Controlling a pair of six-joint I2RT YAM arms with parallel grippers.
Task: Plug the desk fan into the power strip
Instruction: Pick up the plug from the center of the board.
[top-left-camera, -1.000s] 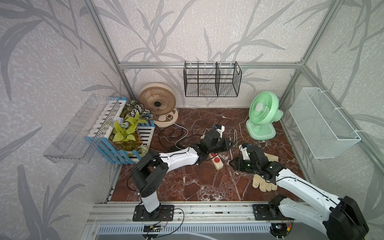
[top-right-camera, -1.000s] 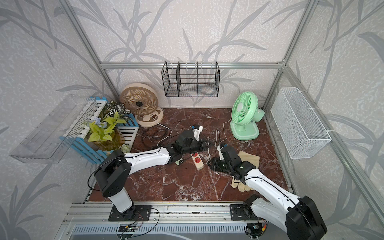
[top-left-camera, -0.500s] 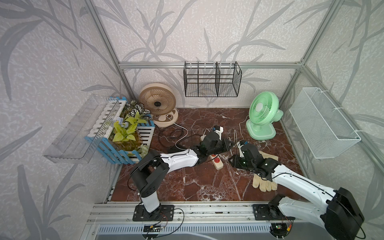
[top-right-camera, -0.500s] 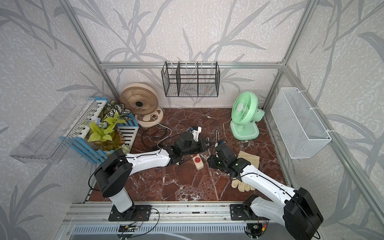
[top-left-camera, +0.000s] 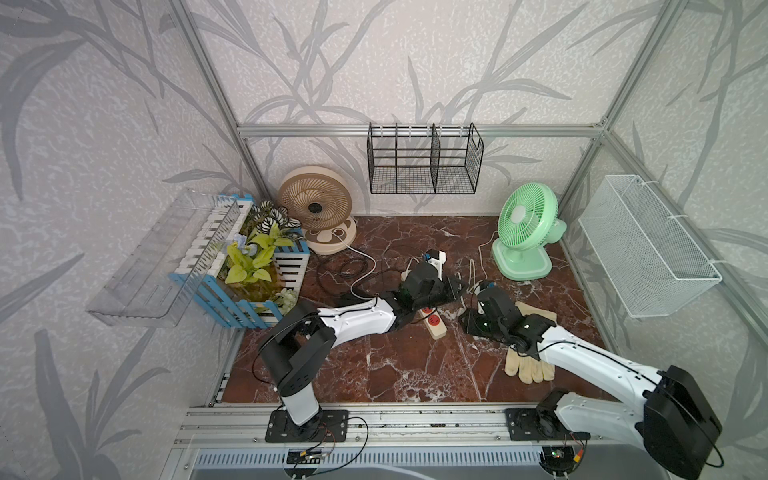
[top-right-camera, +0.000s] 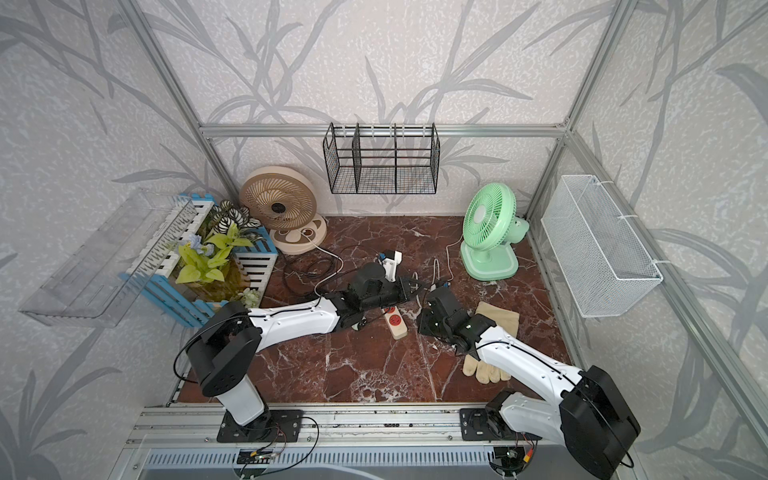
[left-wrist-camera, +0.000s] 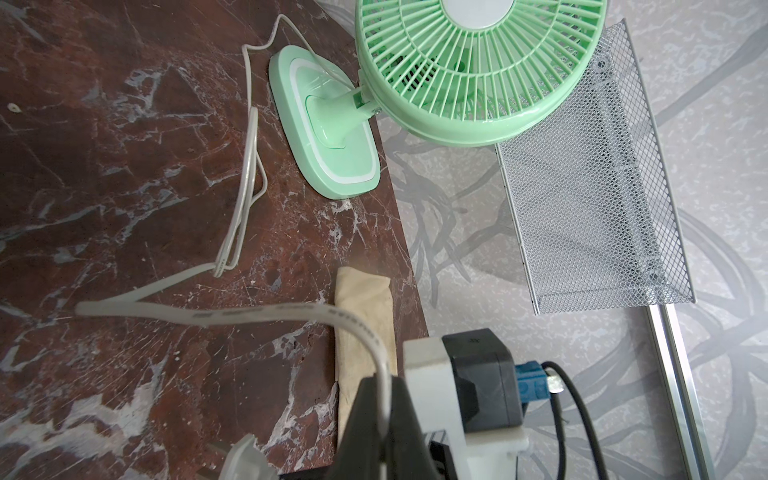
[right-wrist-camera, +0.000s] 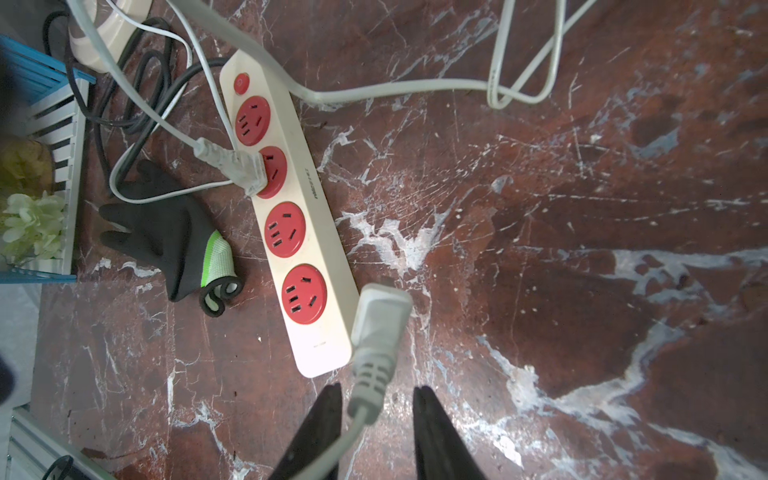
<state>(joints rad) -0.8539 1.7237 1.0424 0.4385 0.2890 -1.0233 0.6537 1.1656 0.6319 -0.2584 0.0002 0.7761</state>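
Red-brown marble makes up the surface (top-left-camera: 395, 374). At the left of the frame in both top views stands a blue and white crate (top-left-camera: 291, 270) of plants. A beige fan (top-left-camera: 314, 203) is just right of it, by the back wall.

My left tool (left-wrist-camera: 384, 386) sits at mid-frame, pressed together on the white cord (left-wrist-camera: 249, 309) that runs from the green fan's base.

Under that arm the power strip (top-left-camera: 435, 328) lies flat on the surface, and only its near end shows in the top views. The right wrist view shows the whole power strip (right-wrist-camera: 322, 232), with four red sockets in a row and a red button (right-wrist-camera: 241, 83) at one end. A pale plug (right-wrist-camera: 235, 164) sits at the second socket from the button. A black glove (right-wrist-camera: 166, 232) with a green cuff lies just beside the strip.

My right tool (right-wrist-camera: 377, 386) hangs just off the strip's buttonless end. Its fingers are spread, with the neck of the white plug (right-wrist-camera: 380, 316) between them and a gap on one side. That plug shows by the last socket and is not seated in it.

Right of centre in a top view, a tan glove (top-left-camera: 528, 365) lies partly under my right arm. The green fan (top-left-camera: 525, 220) stands upright at the right rear, well apart from the strip. A white mesh basket (top-left-camera: 648, 249) hangs on the right wall.
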